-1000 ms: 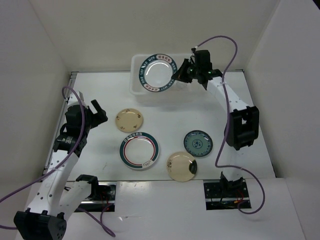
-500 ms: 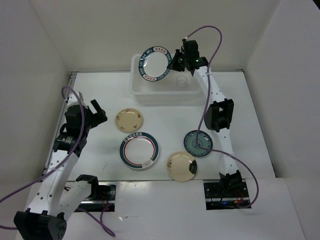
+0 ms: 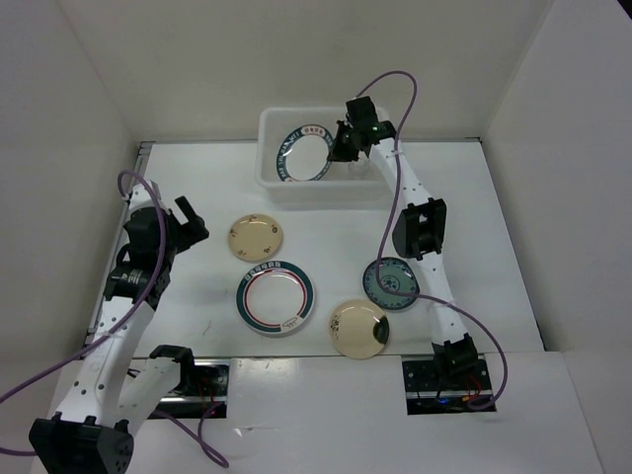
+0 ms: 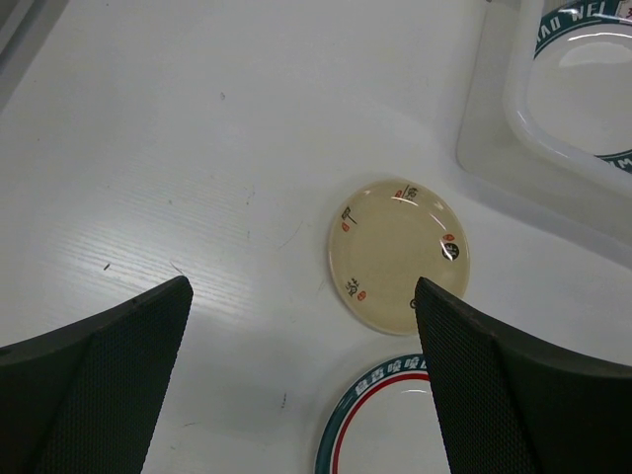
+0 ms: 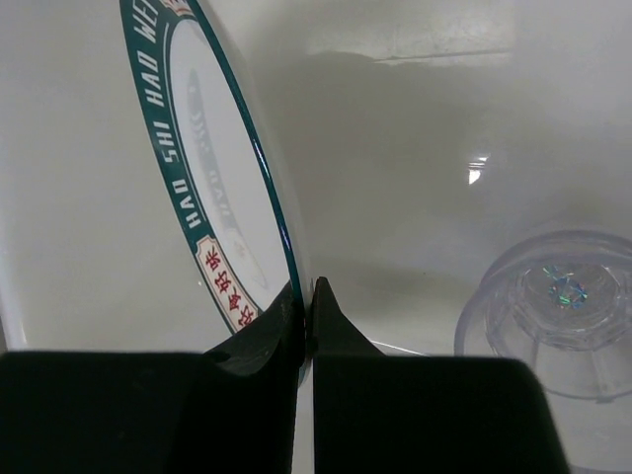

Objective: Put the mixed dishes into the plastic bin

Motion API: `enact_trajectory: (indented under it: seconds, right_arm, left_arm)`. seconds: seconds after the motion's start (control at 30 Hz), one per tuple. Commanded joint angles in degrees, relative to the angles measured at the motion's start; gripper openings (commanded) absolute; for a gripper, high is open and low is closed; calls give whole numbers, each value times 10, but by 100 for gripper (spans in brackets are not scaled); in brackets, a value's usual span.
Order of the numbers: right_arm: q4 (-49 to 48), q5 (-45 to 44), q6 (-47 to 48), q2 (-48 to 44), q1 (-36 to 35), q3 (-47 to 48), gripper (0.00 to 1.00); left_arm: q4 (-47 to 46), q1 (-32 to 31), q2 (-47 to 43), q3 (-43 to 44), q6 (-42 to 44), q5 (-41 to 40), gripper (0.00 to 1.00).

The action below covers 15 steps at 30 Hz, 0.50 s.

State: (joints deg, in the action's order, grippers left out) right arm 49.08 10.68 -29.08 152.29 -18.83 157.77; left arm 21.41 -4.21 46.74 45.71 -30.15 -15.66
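My right gripper (image 3: 341, 150) is shut on the rim of a white plate with a green and red rim (image 3: 302, 153) and holds it tilted inside the plastic bin (image 3: 272, 178). In the right wrist view the plate (image 5: 212, 188) is pinched on edge, with a clear glass cup (image 5: 563, 306) lying beside it in the bin. My left gripper (image 3: 190, 221) is open and empty at the left. On the table lie a cream plate (image 3: 256, 237), a second green-rimmed plate (image 3: 276, 299), another cream plate (image 3: 358, 328) and a teal plate (image 3: 390, 282).
In the left wrist view my open gripper (image 4: 301, 326) hangs above the cream plate (image 4: 399, 252) and the green-rimmed plate (image 4: 390, 420), with the bin corner (image 4: 494, 138) at the upper right. White walls enclose the table on three sides.
My right arm has swung left and lowered the green-rimmed plate from above the bin's rim down into the bin. The left arm has barely moved.
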Motion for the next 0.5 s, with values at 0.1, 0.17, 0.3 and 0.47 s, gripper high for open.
enact_trajectory:
  seconds: [0.1,0.17,0.3,0.47]
  right_arm:
    - [5,-49,14,-9,-16,-10,15]
    - [5,-58,14,-9,-16,-10,18]
    - [11,-76,19,11,-21,1,24]
    - [16,-81,24,23,-26,1,32]
  left_arm:
    - [-20,8,-7,-1,2,-8,100]
    - [-20,8,-7,-1,2,-8,100]
    - [-20,8,-7,-1,2,-8,100]
    - [-20,8,-7,-1,2,-8,100]
